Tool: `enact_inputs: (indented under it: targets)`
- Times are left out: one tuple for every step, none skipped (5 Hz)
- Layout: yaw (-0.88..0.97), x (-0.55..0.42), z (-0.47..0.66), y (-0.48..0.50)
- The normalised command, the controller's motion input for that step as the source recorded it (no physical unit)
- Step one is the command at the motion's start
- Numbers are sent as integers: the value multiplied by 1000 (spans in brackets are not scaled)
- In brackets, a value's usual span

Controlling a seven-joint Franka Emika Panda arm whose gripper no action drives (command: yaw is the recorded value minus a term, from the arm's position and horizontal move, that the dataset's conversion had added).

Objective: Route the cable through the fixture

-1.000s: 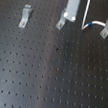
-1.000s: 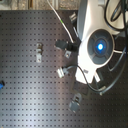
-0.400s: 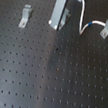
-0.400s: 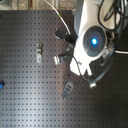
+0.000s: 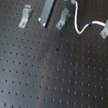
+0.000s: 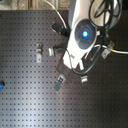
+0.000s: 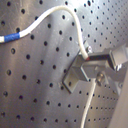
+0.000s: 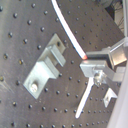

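1. Cable (image 5: 80,25), thin and white, lies on the far part of the black perforated desk (image 5: 49,84) in the first exterior view, curving past the middle bracket (image 5: 62,19) to the right bracket (image 5: 107,28), where its yellow and blue mark sits.
2. Pincer (image 8: 95,64) is clamped on the cable in the second wrist view, likely to steer it into a bracket.
3. Left bracket (image 5: 25,16) holds no cable.
4. Robot arm (image 6: 82,35) hides much of the cable in the second exterior view.
5. Cable's far end runs out of view.
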Motion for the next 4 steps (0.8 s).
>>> enact_inputs:
  targets:
    - [0, -279, 148, 171]
    - [-303, -210, 207, 132]
    - [-411, -218, 120, 119]
    - [-440, -189, 122, 79]
